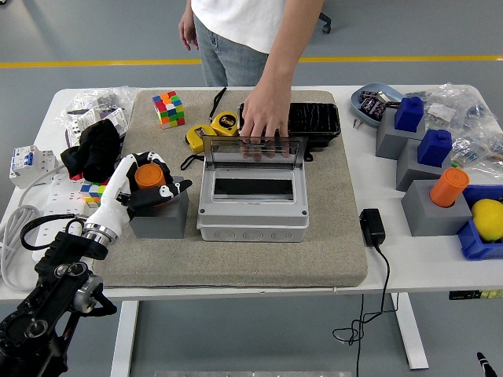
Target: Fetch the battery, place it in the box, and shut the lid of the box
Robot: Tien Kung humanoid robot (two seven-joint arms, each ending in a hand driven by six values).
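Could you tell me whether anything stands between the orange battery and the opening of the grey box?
Nothing lies between the orange battery and the grey box. The person's hand holds the clear lid up behind the opening.

The person is cut off above the waist by the top edge. Their fingertips blur behind the box's clear lid. The left hand hides part of the orange cylinder.
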